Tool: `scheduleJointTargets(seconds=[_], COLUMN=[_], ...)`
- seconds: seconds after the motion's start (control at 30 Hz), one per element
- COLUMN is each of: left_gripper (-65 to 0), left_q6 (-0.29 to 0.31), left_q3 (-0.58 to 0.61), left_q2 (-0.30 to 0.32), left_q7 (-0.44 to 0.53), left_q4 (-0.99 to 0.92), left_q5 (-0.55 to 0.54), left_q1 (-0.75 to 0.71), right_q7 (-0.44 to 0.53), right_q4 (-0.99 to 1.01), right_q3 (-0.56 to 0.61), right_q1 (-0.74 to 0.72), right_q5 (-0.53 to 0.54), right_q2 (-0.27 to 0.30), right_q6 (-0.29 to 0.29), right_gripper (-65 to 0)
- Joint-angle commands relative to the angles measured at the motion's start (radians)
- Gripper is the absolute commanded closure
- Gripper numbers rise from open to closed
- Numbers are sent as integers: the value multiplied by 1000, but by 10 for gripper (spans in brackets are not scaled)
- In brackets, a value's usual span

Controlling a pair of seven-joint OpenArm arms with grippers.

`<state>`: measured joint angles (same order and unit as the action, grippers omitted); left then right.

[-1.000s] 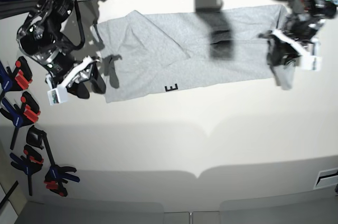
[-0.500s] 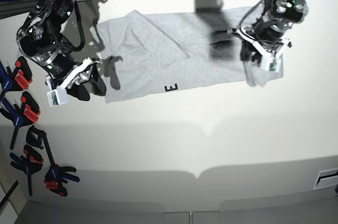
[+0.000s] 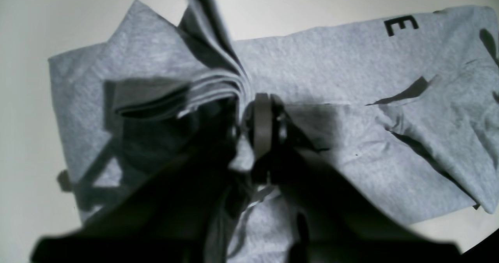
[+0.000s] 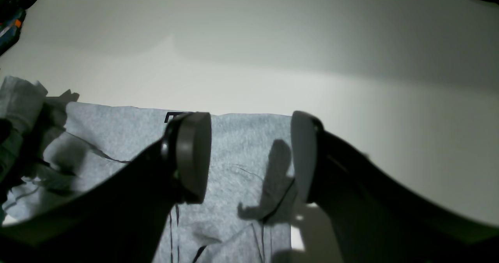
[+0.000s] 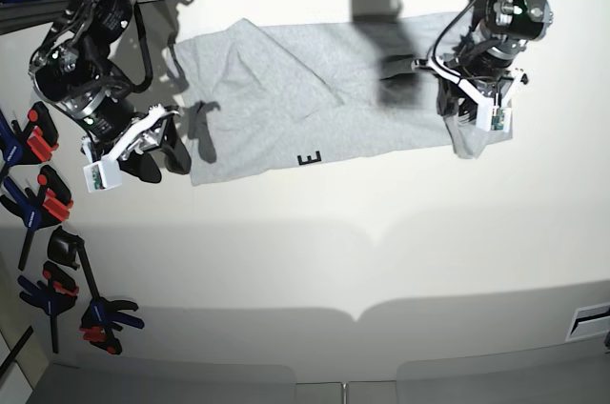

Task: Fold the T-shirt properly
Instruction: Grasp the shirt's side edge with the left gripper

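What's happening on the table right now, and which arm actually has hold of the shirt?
The left claw is shut on a bunched edge of the grey T-shirt, lifting that end so several layers fan out above the pads in the left wrist view. The rest of the shirt lies spread across the white table, partly folded, with a black letter E showing at its near edge. The right claw hangs open at the opposite end, holding nothing.

a pale table under bright light, clamps lying along its edge.
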<state>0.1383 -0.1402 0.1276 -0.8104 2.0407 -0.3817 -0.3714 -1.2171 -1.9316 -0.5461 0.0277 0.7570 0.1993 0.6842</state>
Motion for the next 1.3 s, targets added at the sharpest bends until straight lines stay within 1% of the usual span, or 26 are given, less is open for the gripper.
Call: scheduleJointTargets(seconds=[0.0,0.03,0.1,0.13,0.17,0.27,0.37,0.4,0.5,0.57,0.7,0.9,1.03,1.07,1.17,1.27], left_gripper=[0,-12,-161,-214,-237,-239,-239,-239,-239,-239,-239,-239,-239,-239,-239,-239], left_q6=[5,18,114,150,167,199,207,207,207,207,206,206,207,207,207,207], left_q3=[-2,-2,0,5,12,36,45,43,43,43,43,43,43,43,43,43], left_q2=[3,3,2,3,3,3,3,3,3,3,4,3,3,3,3,4], left_q7=[17,-3,-68,-103,-126,-129,-85,-76,-83,-90,-121,-121,-134,-137,-140,-140], left_q4=[16,16,16,16,16,16,16,16,16,16,16,16,16,16,16,16], left_q5=[-37,-64,-135,-179,-211,-280,-328,-327,-317,-286,-240,-237,-236,-236,-236,-236], left_q1=[5,5,6,5,5,7,14,18,26,24,24,22,22,22,22,22], right_q7=[21,15,-4,-5,-4,-4,-5,-8,-4,6,32,40,39,39,39,39], right_q4=[-19,-19,-19,-19,-19,-19,-19,-19,-18,-6,79,310,465,496,560,581], right_q3=[-4,-4,-4,-4,-4,-4,-4,-4,-6,-8,-31,-36,-36,-36,-36,-31], right_q1=[-16,-16,-16,-15,-13,-14,-13,-12,8,21,28,10,-9,-11,-11,-11], right_q5=[21,21,21,20,21,18,-52,-80,-131,-168,-230,-218,-165,-150,-145,-144], right_q2=[11,11,11,11,11,11,11,11,11,12,12,16,16,16,13,8], right_q6=[3,3,-15,-28,-30,-29,-30,-32,-64,-69,-101,-92,-24,-16,-10,-8], right_gripper=[-313,-318,-362,-387,-404,-407,-407,-407,-407,-407,-404,-404,-404,-404,-404,-404])
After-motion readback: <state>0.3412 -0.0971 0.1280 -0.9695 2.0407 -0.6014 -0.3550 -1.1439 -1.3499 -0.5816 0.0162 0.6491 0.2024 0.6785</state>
